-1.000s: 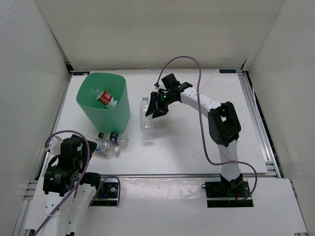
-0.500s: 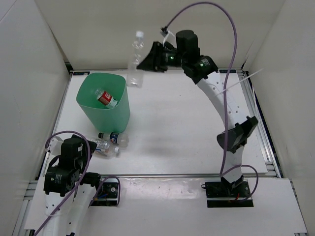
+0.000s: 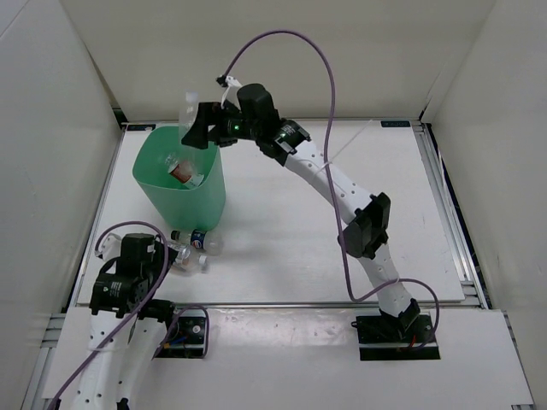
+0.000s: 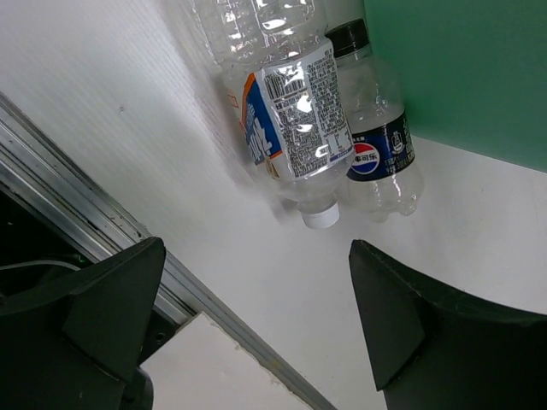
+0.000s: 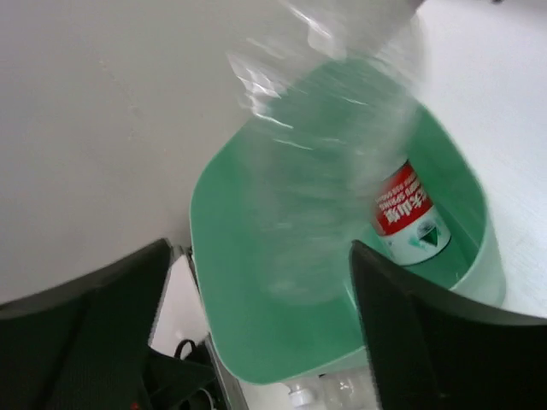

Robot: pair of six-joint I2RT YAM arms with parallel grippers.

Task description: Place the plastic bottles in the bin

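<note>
Dropping the clear bottle into the bin: that's the step in hand. Right jaws are parted over the bin mouth. The bottle shows as a blur between them with a gap on one side, so I read it as released and falling, not gripped. It's above the opening, neck up, not yet at the bottom.

Red-label bottle is lying inside the bin. By my count that's one in, one going in, two left.

The other two are on the desk at the foot of the bin, on my left side: blue-label bottle just beside the bin wall, white-label bottle touching it on the outer side. Both lie flat.

Left jaws are wide apart and empty, hanging over that pair.

Next move, as I see it: left arm comes down on the white-label one first, since it's the outer one. Jaws go across its body, not its length. The two touch, so a sloppy approach probably shoves the blue one along the wall.
</note>
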